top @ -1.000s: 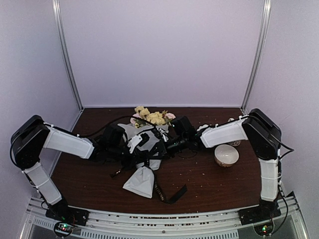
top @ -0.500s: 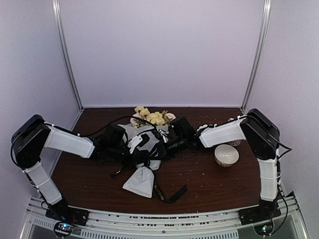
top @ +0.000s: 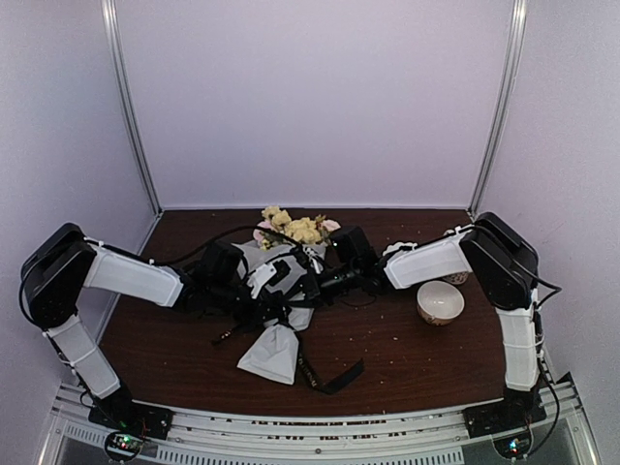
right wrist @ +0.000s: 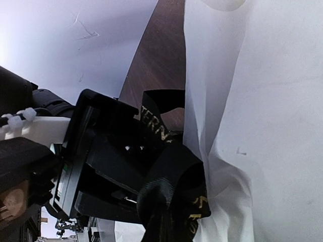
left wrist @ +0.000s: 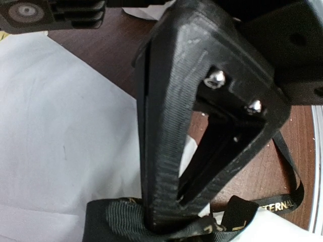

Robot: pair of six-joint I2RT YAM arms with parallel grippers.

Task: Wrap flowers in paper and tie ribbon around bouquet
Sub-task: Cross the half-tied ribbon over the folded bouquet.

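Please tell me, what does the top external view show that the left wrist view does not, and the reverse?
Only the top external view: the flowers and the white bowl.
Only the left wrist view: the light lettering on the ribbon, and the left pincer slightly open with that ribbon at its tips.
Both views: the paper, the ribbon and the brown table.

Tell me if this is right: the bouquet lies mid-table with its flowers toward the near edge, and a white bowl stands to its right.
Not quite. The top external view shows the flowers toward the far edge, not the near one. The bouquet does lie mid-table, with the white bowl to its right.
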